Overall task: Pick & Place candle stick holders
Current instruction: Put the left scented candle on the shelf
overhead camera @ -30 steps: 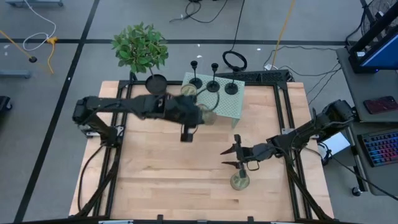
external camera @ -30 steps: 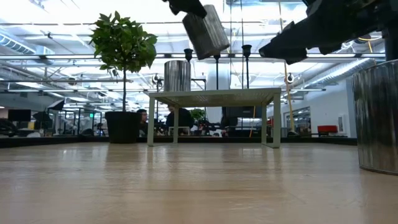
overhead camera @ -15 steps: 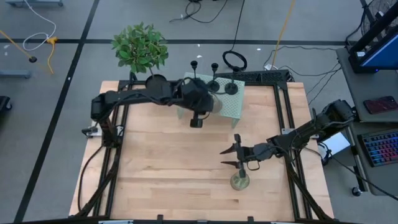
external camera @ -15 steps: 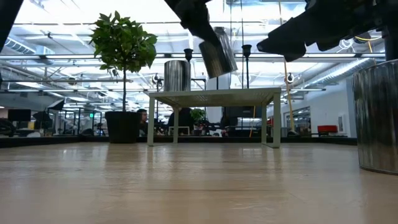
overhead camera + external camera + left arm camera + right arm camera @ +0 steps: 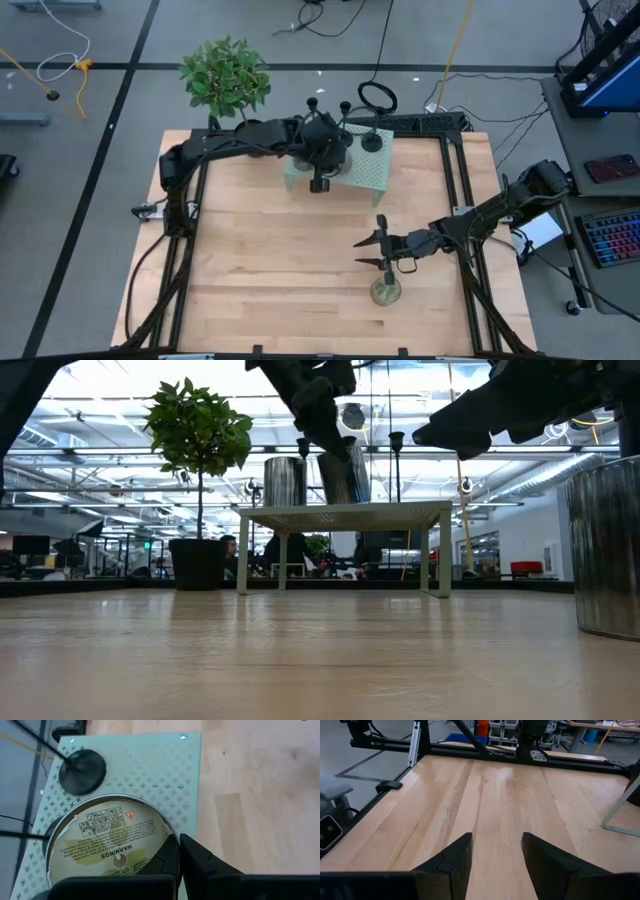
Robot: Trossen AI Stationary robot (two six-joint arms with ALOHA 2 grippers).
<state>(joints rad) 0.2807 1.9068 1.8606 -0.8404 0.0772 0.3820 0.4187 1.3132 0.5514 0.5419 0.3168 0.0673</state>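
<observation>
Three black holders [image 5: 343,134] stand on the pale stand [image 5: 372,172] at the table's [image 5: 260,260] far edge, just beyond the left gripper [image 5: 322,165]. That gripper's jaws are clamped on a jar candle [image 5: 112,842] held over the stand; one holder base [image 5: 82,765] lies just beyond the jar on the perforated top. The right gripper [image 5: 496,852] hangs with its jaws apart above bare wood, a second jar [image 5: 386,291] just beside it, well apart from the stand.
</observation>
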